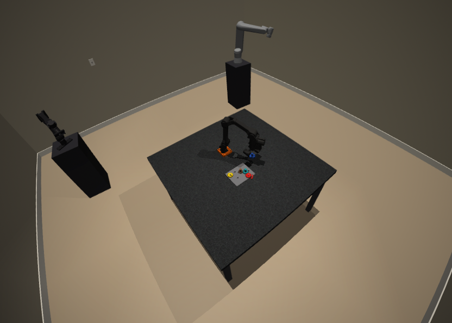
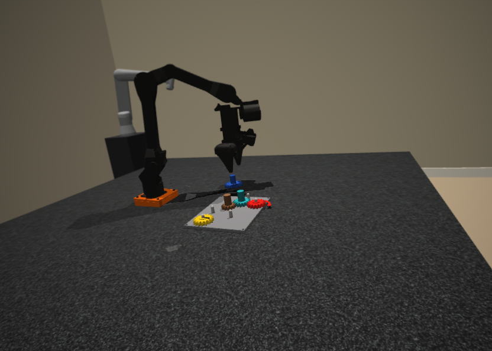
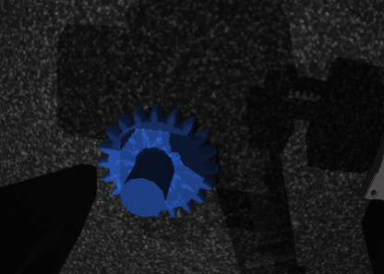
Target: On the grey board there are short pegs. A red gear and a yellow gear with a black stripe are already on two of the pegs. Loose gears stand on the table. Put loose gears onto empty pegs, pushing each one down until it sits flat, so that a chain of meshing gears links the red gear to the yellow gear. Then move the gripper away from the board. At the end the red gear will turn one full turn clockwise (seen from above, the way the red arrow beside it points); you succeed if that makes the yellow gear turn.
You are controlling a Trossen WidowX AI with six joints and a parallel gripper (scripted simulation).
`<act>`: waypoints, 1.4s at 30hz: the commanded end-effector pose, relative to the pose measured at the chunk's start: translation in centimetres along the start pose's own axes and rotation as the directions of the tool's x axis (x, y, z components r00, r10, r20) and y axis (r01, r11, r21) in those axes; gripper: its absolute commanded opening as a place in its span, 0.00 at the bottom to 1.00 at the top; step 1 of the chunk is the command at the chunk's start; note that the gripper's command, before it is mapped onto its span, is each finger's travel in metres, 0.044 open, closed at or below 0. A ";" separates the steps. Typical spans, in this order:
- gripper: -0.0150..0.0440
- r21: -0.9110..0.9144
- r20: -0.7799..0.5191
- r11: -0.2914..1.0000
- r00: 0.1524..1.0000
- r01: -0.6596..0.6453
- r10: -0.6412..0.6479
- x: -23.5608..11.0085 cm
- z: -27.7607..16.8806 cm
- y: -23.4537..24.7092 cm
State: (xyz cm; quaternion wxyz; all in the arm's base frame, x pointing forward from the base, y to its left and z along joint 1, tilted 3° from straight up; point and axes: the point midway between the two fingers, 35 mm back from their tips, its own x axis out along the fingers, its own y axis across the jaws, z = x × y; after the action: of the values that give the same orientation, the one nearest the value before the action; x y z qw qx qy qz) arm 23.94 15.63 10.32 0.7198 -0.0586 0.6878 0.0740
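My gripper (image 2: 234,168) (image 3: 238,200) is open and empty, with its fingertips above the blue gear (image 1: 252,155) (image 2: 233,184) (image 3: 144,197), which stands handle up on the table behind the board. On the grey board (image 1: 237,182) (image 2: 222,223), the teal gear (image 1: 245,171) (image 2: 240,196) is beside the red gear (image 1: 247,175) (image 2: 255,204). The brown gear (image 1: 240,171) (image 2: 227,200) is beside the teal one. The yellow gear (image 1: 228,174) (image 2: 203,220) is at the board's other end. Bare pegs include one near yellow (image 2: 212,209) and another peg (image 2: 230,214).
The arm's orange base (image 1: 224,151) (image 2: 156,198) stands on the dark table (image 1: 233,217) (image 2: 278,283) to the left of the blue gear in the exterior view. The red arrow (image 2: 268,204) lies beside the red gear. The tall gear handles stick up from the board.
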 end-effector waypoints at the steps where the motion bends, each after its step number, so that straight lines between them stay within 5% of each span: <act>1: 1.00 0.228 0.017 0.974 1.000 -0.004 0.000 -0.2 -3.0 3.6; 42: 1.00 0.228 0.017 0.974 1.000 -0.004 0.000 4.8 -2.7 3.7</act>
State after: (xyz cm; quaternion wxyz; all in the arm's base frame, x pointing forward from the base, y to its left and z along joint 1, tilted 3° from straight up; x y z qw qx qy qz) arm 20.78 18.95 5.95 0.7281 0.0273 0.6849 -0.0010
